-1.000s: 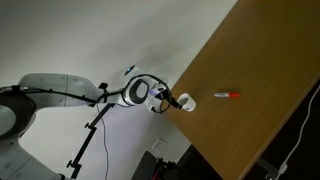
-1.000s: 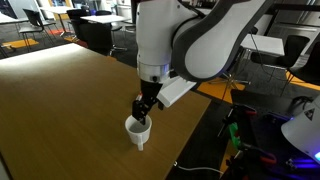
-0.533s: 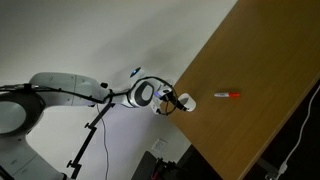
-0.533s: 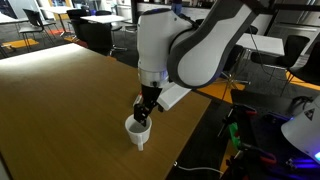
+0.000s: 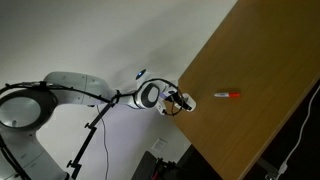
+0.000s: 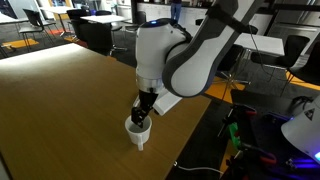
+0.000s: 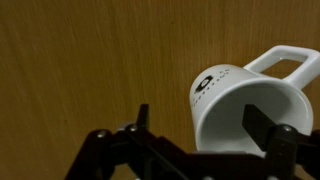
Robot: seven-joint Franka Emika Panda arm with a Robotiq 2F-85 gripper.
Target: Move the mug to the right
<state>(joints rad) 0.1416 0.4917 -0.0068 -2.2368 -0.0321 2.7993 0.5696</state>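
The small white mug (image 7: 245, 105) stands upright on the wooden table (image 7: 80, 60), with its handle at the upper right of the wrist view. My gripper (image 7: 203, 122) is open and straddles the mug's wall: one finger (image 7: 142, 116) is outside it, the other finger (image 7: 266, 126) is inside the rim. Neither finger visibly presses the wall. In both exterior views the mug (image 6: 138, 130) (image 5: 188, 103) sits near the table's edge under the gripper (image 6: 144, 112) (image 5: 179, 101).
A thin red-and-white marker (image 5: 228, 95) lies on the table beyond the mug. The table edge (image 6: 185, 150) runs close beside the mug. Office desks and chairs (image 6: 100, 25) stand in the background, and a tripod (image 5: 88, 140) stands below the arm.
The arm's upper links have shifted and turned a little. The gripper has stayed over the mug, and the mug has not moved.
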